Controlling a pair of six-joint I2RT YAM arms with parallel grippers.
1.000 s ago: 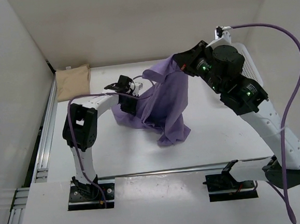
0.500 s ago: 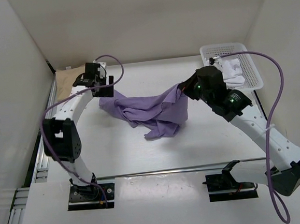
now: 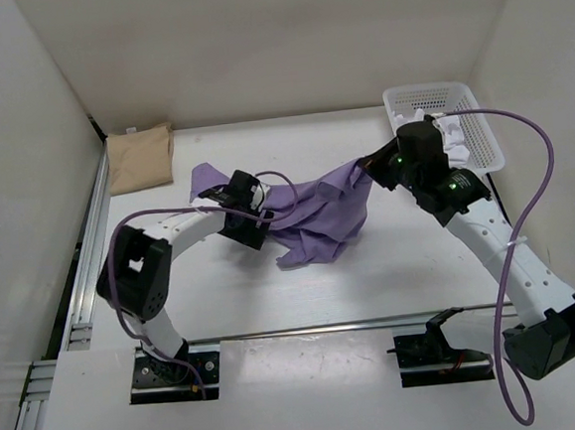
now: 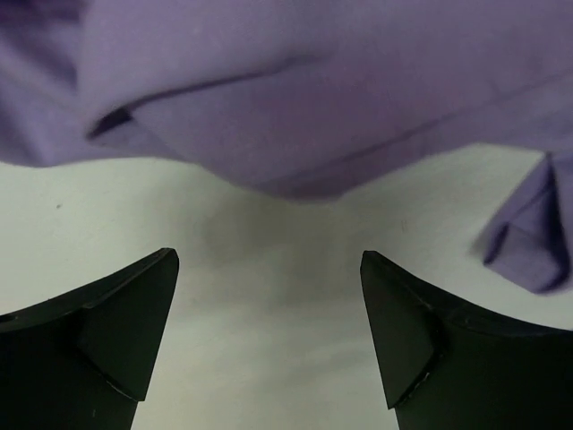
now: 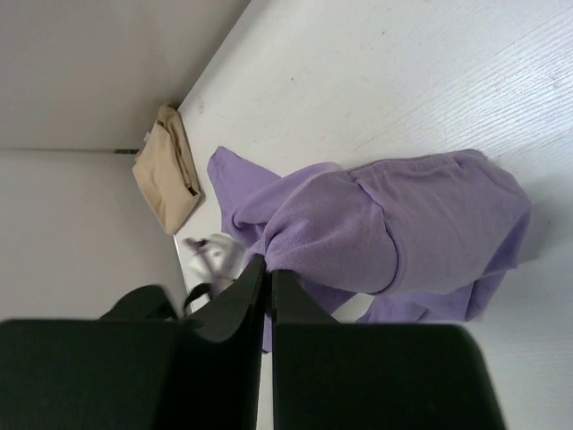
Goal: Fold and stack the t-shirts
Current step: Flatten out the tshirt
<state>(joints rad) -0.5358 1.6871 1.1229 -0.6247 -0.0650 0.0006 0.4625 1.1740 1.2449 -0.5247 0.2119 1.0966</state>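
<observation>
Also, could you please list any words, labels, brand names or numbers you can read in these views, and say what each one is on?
No text can be read in any of the three views.
tan t-shirt: a small pale tag at its edge, too small to read.
lavender t-shirt: no print, logo or number visible.
white basket: no marking visible.
</observation>
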